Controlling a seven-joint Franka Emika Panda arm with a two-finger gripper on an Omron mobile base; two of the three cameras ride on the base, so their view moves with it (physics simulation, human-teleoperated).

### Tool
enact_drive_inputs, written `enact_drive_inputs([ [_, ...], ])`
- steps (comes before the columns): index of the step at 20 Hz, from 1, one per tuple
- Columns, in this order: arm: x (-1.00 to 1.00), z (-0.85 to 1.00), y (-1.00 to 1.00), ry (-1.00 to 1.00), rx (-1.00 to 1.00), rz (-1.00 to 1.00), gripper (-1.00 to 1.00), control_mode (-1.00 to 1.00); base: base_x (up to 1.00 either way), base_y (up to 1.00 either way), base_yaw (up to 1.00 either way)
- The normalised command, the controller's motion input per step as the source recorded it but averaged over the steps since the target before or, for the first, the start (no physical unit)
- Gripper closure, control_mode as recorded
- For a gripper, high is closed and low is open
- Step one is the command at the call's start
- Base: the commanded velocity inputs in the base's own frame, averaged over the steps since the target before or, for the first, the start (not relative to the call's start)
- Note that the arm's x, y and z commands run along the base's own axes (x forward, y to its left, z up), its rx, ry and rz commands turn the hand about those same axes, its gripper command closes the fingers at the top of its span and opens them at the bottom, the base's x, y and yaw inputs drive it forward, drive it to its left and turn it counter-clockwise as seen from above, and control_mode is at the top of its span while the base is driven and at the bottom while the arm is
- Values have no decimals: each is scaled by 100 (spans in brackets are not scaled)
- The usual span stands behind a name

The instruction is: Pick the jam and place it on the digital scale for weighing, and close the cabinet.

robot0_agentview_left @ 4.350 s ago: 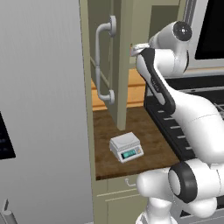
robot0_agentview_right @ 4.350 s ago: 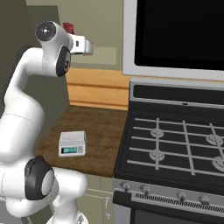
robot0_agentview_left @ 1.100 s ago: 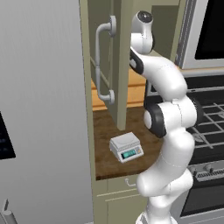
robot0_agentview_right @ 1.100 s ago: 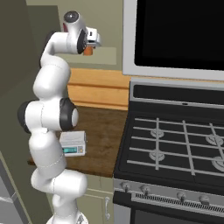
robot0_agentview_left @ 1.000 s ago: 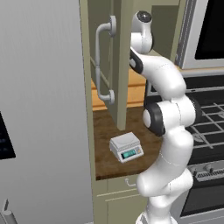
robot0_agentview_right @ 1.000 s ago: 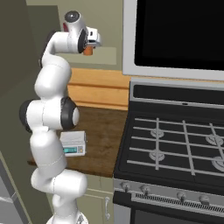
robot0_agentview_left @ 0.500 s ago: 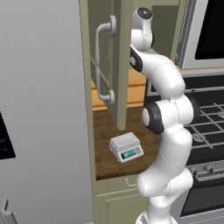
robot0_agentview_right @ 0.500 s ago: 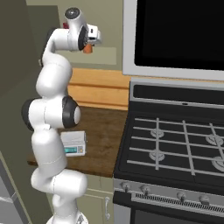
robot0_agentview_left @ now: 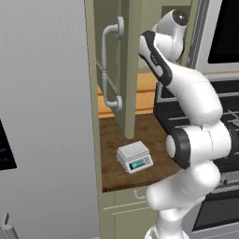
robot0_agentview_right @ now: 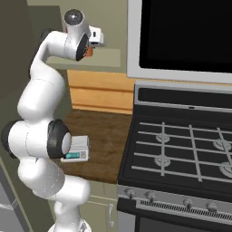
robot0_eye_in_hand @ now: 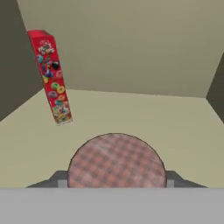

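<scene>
— Carrying the jam (robot0_eye_in_hand: 117, 160) out of the cabinet (robot0_agentview_left: 125, 70), hand (robot0_agentview_right: 89, 47) clamped on its lid sides?
— Looks so. Next: lower onto the digital scale (robot0_agentview_left: 135, 157) on the worktop (robot0_agentview_left: 116, 140), then shut the door.

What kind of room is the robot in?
A kitchen, most likely. There is a gas stove with burner grates, a wooden counter holding a small digital scale, and an open wall cabinet with a red cereal box inside.
</scene>
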Motion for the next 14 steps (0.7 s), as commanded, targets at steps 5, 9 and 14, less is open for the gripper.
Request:
enact_drive_inputs([
  [5, -100, 22, -17, -9, 15, 1, 100, -100, 0, 0, 0],
  [9, -100, 24, -16, 0, 7, 1, 100, -100, 0, 0, 0],
  [14, -100, -3, -23, 0, 3, 4, 100, -100, 0, 0, 0],
])
